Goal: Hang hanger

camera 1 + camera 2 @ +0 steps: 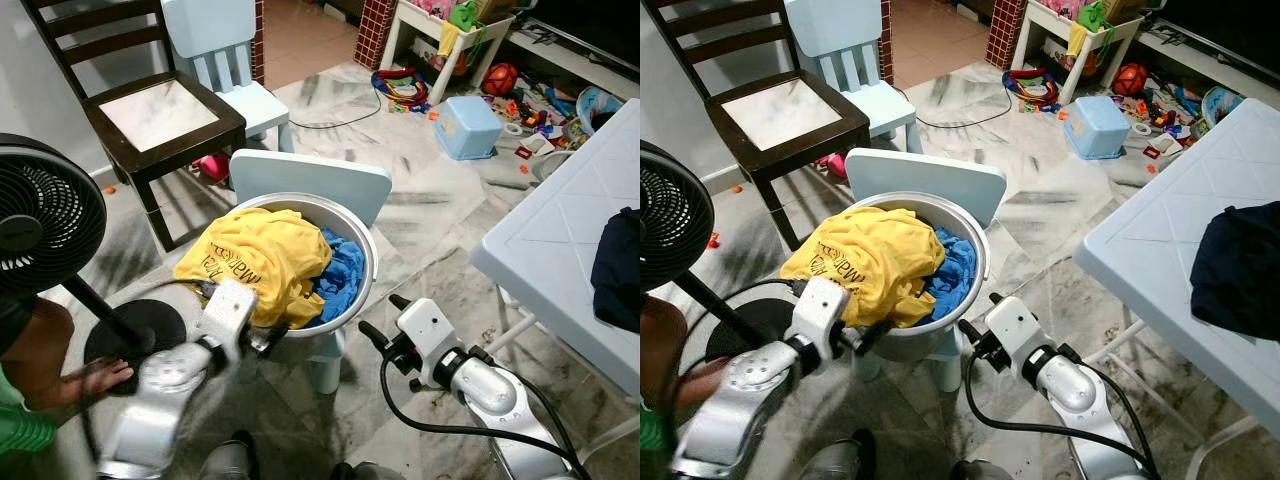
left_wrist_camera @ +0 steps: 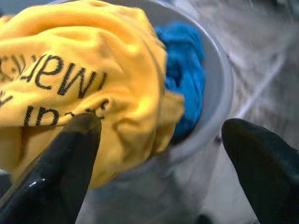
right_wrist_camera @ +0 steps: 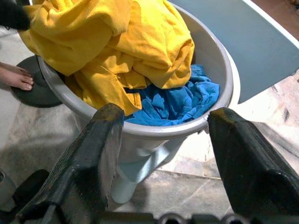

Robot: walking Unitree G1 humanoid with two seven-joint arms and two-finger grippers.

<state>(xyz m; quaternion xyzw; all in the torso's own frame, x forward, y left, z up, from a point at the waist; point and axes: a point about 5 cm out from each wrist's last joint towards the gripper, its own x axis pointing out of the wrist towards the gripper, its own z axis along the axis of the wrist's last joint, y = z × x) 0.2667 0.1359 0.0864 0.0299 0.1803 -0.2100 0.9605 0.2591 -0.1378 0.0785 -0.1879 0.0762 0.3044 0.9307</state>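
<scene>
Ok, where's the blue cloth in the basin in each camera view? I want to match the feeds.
Left eye view: blue cloth at the basin's right side, beside the yellow shirt.
Right eye view: same spot, right of the shirt.
Left wrist view: beyond the shirt, against the basin wall.
Right wrist view: under the shirt, at the near rim.
Shared landmark: the grey basin.

Tight squeeze around the bucket

Yellow shirt heaps over the bucket mouth, blue cloth beside it; chair back walls the far side, fan crowds the left, table the right; open floor beyond.
</scene>
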